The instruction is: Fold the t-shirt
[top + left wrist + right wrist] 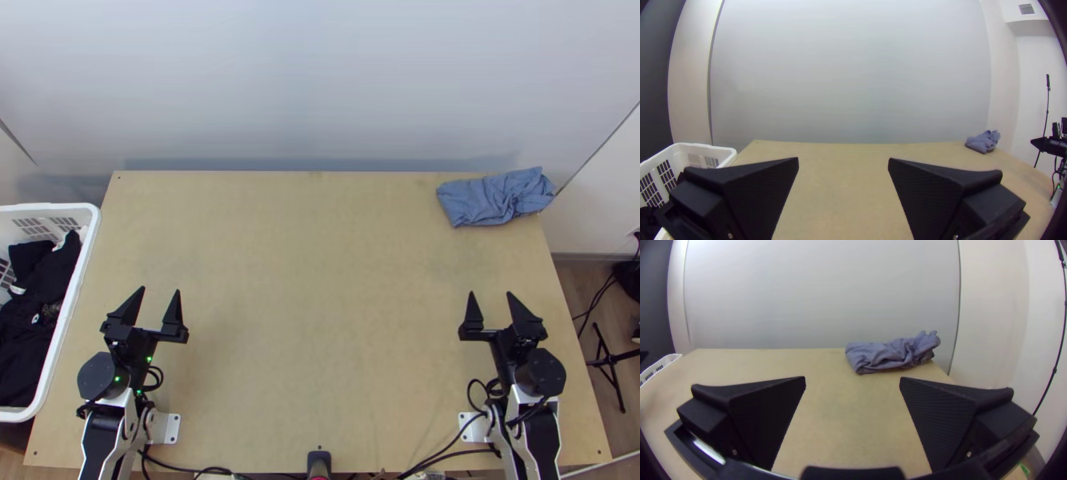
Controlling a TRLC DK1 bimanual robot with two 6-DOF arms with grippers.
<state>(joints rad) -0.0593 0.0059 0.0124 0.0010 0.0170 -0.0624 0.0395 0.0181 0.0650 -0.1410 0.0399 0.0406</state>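
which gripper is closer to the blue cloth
The right one. The right gripper is on the same side of the table as the blue cloth, which lies at the far right corner; the left gripper is across at the left, near the white basket.

two arms side by side, both grippers open.
in the top view the left arm [102,440] and the right arm [542,436] stand well apart, each leaning slightly inward; the left gripper [160,290] and the right gripper [490,293] point up the picture, roughly level with each other. in each wrist view, that gripper's two wide flat black fingers are spread, with ribbed inner faces.
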